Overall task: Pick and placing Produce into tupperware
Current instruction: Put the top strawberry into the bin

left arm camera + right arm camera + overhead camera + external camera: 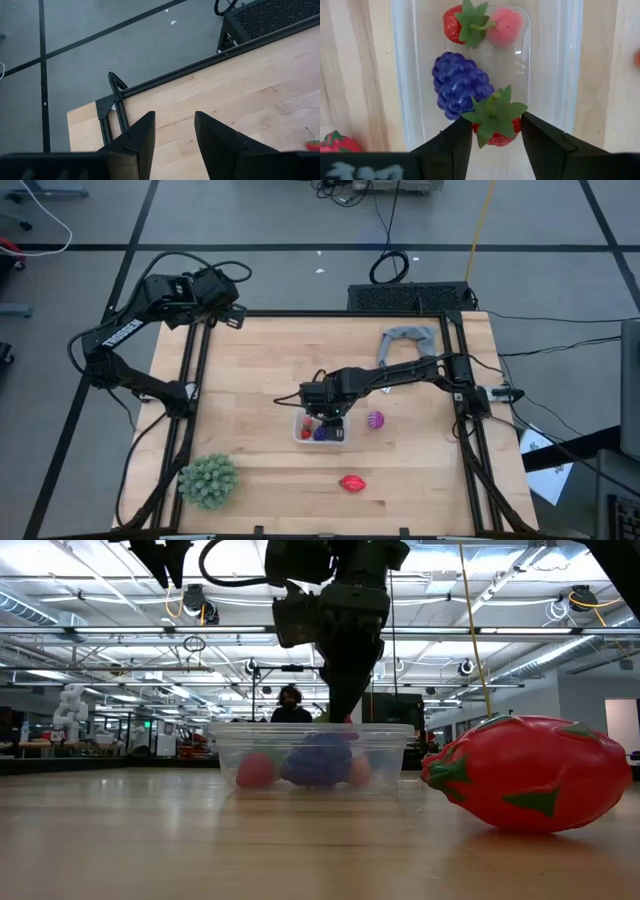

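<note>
The clear tupperware tub sits mid-table. My right gripper hangs over it, pointing down, shut on a small red strawberry. Inside the tub lie a dark purple grape bunch, a red strawberry and a pink berry. The low view shows the tub with the gripper descending into it. Another red fruit lies just outside the tub. The magenta fruit and the red oval rest on the table. My left gripper waits open over the far-left corner. My right gripper pinches the strawberry's red body between its two fingers, just under the green leaf crown. The fingers come from above, pointing down. The strawberry is lifted, above the tub's inside, beside the grape bunch.
A green spiky ball stands near the near-left corner. A grey cloth ring lies at the far right. The red oval looms close in the low view. A person stands in the room beyond the table.
</note>
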Available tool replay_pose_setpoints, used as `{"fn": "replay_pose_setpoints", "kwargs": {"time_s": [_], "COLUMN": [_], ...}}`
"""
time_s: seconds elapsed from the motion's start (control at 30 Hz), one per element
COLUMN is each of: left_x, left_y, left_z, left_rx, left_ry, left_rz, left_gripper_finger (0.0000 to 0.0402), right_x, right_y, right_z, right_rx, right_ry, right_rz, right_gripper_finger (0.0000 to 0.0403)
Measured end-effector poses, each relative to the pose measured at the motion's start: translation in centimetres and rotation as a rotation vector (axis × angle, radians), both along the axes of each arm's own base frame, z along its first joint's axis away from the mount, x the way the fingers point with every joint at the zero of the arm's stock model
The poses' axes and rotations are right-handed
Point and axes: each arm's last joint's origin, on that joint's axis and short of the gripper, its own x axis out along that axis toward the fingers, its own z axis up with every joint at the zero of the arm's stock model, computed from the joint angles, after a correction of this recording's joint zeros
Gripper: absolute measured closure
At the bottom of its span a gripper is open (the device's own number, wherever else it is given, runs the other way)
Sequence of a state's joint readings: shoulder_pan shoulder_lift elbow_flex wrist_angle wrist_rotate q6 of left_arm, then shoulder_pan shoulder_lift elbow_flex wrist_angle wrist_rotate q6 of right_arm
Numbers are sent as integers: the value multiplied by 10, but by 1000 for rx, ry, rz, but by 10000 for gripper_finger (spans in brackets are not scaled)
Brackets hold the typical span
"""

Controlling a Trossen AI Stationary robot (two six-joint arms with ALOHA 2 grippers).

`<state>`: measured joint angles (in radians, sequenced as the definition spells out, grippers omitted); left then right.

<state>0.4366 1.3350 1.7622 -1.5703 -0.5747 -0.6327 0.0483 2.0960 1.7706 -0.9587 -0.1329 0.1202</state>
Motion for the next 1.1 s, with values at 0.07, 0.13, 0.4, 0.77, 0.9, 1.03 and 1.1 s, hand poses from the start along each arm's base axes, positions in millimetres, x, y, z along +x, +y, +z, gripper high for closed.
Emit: {"fn": "replay_pose_setpoints", "kwargs": {"time_s": [0.07,0.13,0.4,0.77,0.9,1.03,1.1], "left_x": [0,0,4,5,5,5,5], "left_y": [0,-1,-7,-9,-9,-9,-9], "left_z": [0,0,0,0,0,0,0], "left_rx": [0,0,-5,-2,2,3,3], "left_ry": [0,0,-1,-3,-3,-3,-4], "left_rz": [0,-4,-40,-50,-48,-48,-48], "left_gripper_finger": [259,259,259,259,259,259,259], "right_x": [0,0,0,-9,-9,-8,-8], "right_y": [0,0,0,-2,-1,-1,-1], "right_z": [0,0,0,-23,-19,-17,-17], "right_rx": [-1,0,0,3,1,1,1], "right_ry": [1,3,-1,61,34,19,19], "right_rz": [0,0,-6,-40,-17,-14,-13], "right_gripper_finger": [245,245,245,245,245,245,245]}}
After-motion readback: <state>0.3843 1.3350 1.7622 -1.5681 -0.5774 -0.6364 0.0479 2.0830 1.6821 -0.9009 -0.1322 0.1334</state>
